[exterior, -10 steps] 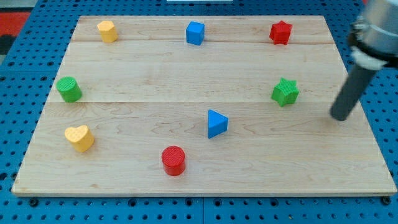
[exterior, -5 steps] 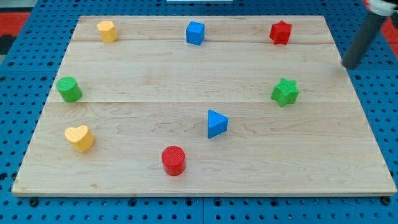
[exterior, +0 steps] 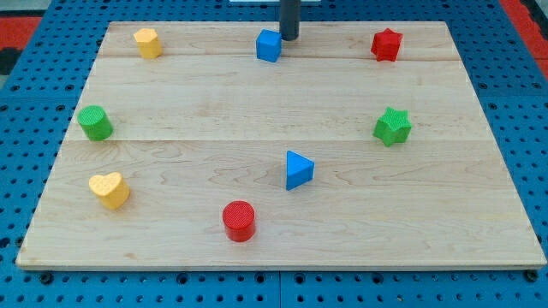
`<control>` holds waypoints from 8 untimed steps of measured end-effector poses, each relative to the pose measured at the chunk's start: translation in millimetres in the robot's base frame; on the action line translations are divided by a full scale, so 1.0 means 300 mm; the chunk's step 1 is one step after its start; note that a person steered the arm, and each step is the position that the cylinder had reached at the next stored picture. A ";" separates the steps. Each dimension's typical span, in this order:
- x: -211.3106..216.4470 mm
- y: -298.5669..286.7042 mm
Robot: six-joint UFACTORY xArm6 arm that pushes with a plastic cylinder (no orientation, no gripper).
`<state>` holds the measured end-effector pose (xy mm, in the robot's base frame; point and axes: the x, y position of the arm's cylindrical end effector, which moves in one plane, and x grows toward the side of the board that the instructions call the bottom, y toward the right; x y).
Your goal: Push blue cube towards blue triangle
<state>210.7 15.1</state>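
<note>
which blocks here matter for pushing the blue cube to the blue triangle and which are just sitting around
In the job:
blue cube
blue triangle
my tip, just to the cube's upper right, at the view's top

Just lying about:
red star
green star
red cylinder
yellow heart
green cylinder
yellow block

Lighting's bright and even across the whole board, looks like it comes from overhead since the blocks only throw small soft shadows right at their bases. No hot glare on the wood, grain lines stay readable. Colours are punchy, pretty saturated. My rod is a bit soft compared to the blocks, and my tip blends into its own shadow, so I can't quite tell where it ends. Blue cube next to it is crisp. Board edges look straight, no obvious warping.
</note>
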 end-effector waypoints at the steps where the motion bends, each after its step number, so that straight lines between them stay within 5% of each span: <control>1: 0.147 -0.139; 2: 0.296 -0.124; 4: 0.302 -0.354; 5: 0.485 -0.335; 7: 0.482 -0.219; 8: 0.592 -0.181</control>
